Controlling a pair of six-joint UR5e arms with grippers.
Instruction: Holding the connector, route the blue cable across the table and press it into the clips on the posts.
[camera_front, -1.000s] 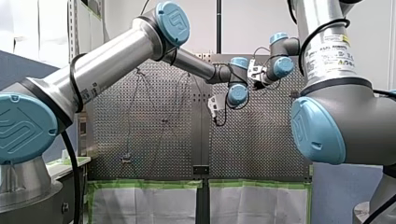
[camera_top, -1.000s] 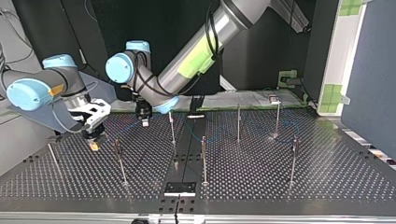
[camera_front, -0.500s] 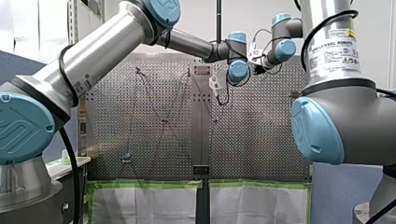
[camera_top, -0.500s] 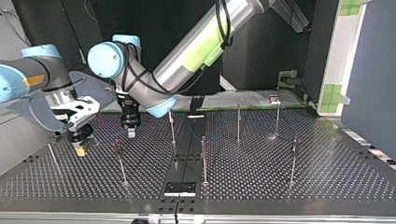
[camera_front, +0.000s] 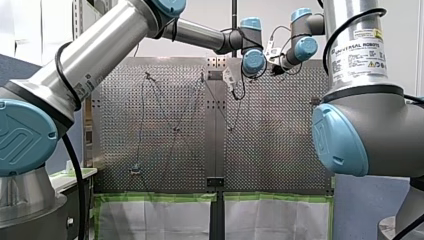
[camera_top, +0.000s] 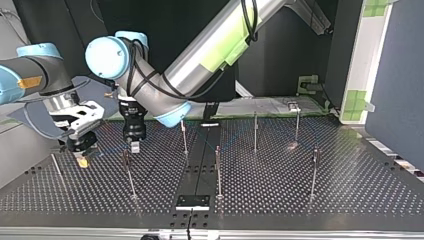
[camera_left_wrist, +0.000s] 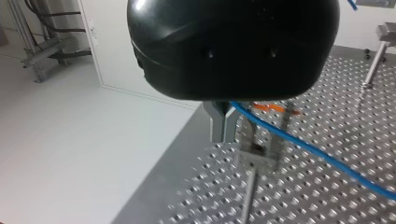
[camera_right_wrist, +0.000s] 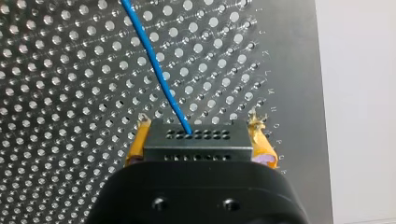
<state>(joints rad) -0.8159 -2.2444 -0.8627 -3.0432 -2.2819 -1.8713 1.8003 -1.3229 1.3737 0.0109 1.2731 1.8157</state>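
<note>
In the right wrist view my right gripper (camera_right_wrist: 199, 122) has its yellow pads (camera_right_wrist: 138, 140) shut on a black connector (camera_right_wrist: 198, 145). The blue cable (camera_right_wrist: 156, 65) leaves the connector and runs away over the perforated plate. My left gripper (camera_left_wrist: 223, 136), black with metal fingers, is shut on the blue cable (camera_left_wrist: 322, 156), just above a post's clip (camera_left_wrist: 256, 156). At the top view's left, my left gripper (camera_top: 134, 145) hangs over the near post (camera_top: 129, 172). My right gripper (camera_top: 82, 160) is low over the plate further left.
Several thin posts stand across the plate: (camera_top: 184, 135), (camera_top: 218, 170), (camera_top: 255, 131), (camera_top: 297, 125), (camera_top: 314, 170), and one near the left edge (camera_top: 57, 167). A black block (camera_top: 192, 201) sits at the near edge. The plate's edge lies close beyond my right gripper (camera_right_wrist: 299, 93).
In the top view both grippers moved left. My left gripper came nearer and higher, over the near post. Both grips held.
</note>
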